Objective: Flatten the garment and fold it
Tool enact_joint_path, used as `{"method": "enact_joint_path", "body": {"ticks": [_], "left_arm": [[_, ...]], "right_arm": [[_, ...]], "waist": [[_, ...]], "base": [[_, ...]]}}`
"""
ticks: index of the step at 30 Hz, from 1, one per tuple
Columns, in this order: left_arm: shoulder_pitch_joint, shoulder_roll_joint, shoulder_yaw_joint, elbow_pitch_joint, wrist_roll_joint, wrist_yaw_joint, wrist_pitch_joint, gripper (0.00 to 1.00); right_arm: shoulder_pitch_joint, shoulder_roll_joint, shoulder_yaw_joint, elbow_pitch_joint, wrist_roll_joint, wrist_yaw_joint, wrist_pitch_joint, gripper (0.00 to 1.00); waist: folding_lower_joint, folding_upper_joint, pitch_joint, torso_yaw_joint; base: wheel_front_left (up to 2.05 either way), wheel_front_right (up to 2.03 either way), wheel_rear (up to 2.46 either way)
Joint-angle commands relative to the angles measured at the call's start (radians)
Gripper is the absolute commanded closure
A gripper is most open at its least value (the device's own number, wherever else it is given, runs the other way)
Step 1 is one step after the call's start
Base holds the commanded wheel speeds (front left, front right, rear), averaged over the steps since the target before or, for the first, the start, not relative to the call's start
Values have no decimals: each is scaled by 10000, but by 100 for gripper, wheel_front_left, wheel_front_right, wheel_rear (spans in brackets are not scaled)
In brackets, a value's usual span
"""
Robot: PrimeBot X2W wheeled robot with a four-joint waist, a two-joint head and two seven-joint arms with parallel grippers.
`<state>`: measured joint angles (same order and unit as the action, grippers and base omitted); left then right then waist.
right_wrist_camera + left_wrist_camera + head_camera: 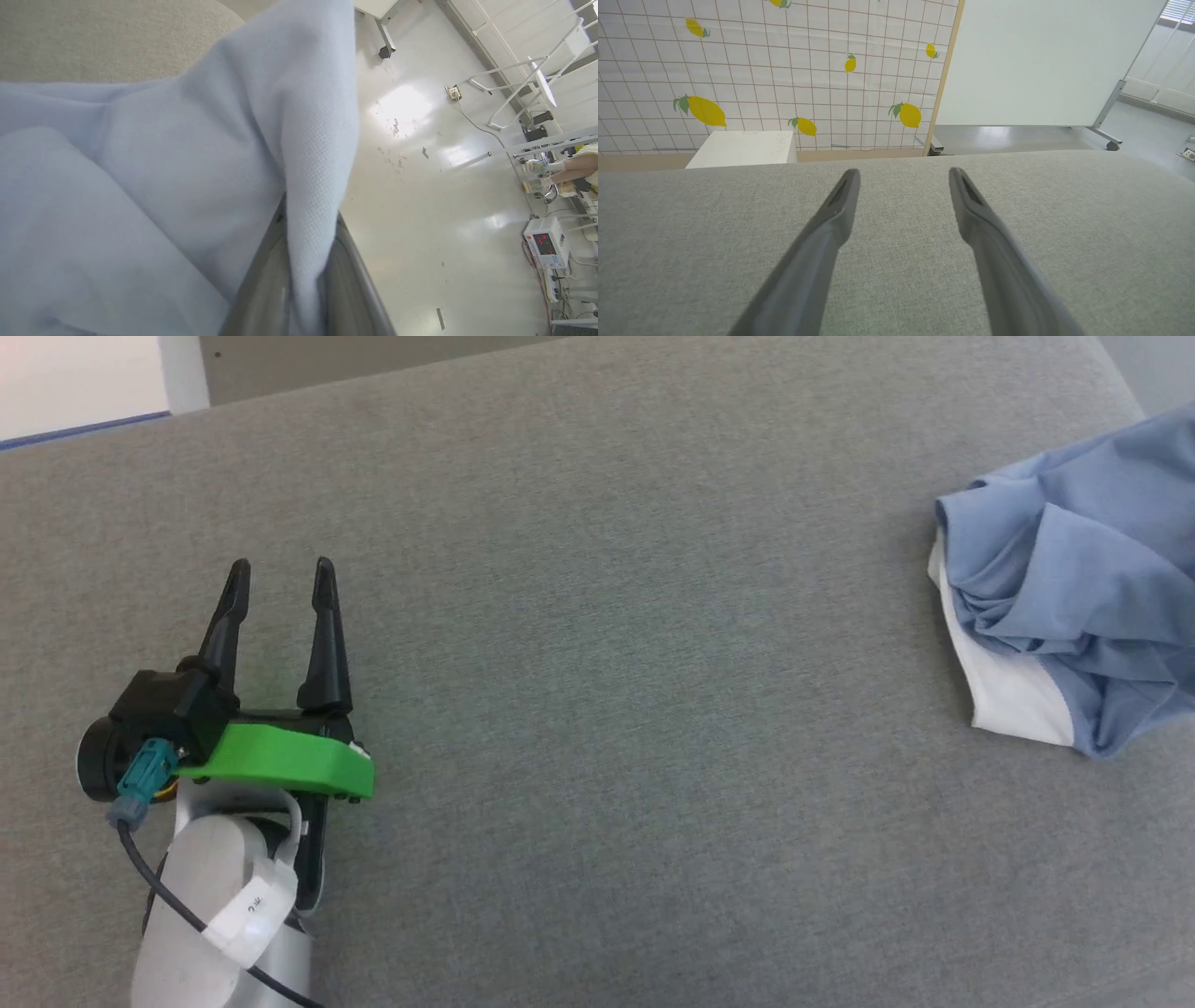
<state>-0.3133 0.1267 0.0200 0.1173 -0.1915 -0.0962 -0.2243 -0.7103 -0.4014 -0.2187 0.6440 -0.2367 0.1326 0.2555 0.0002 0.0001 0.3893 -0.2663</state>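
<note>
At right, bunched garment [1092, 569], axis unclear

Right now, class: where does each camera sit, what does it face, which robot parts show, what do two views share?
Head view: on the head, facing down at the grey surface; left hand open; garment far right.
Left wrist view: on that wrist, facing along spread fingers toward a lemon-print wall.
Right wrist view: on that wrist; right hand shut on the garment.
Shared: head and right wrist show the garment.

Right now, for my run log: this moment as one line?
left gripper: open, empty | right gripper: shut on crumpled light blue knit T-shirt | flattening: not done
</note>
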Motion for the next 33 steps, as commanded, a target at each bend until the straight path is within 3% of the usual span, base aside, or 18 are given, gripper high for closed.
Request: {"method": "enact_joint_path", "body": {"ticks": [1, 2, 8, 12, 27, 33], "left_arm": [[-72, 56, -26, 58, 82, 37, -10, 0], [-53, 39, -43, 107, 70, 45, -21, 0], [127, -197, -131, 578, -182, 80, -165, 0], [565, -406, -295, 1130, -434, 92, -263, 0], [1414, -603, -458, 1910, -737, 152, -367, 0], [1696, -633, -479, 1972, -752, 170, -372, 0]], "right_arm": [[-215, 117, -228, 146, -155, -19, -185, 44], [-214, 168, -366, 214, -216, -19, -296, 0], [20, 506, -972, 246, -190, -19, -1263, 0], [900, 940, -669, -456, 757, -19, -2147, 0], [5048, 2343, 953, -5380, 3463, -19, -3116, 0], [6080, 2715, 1653, -6160, 3855, -19, -3177, 0]], "waist": [[-2, -1, -152, 164], [-2, -1, -238, 207], [-2, -1, -1254, 581], [-2, -1, -2420, 1016], [-2, -1, -3982, 2095], [-2, -1, -4212, 2496]], "base": [[0, 0, 0], [0, 0, 0], [0, 0, 0], [0, 0, 0], [0, 0, 0], [0, 0, 0]]}}
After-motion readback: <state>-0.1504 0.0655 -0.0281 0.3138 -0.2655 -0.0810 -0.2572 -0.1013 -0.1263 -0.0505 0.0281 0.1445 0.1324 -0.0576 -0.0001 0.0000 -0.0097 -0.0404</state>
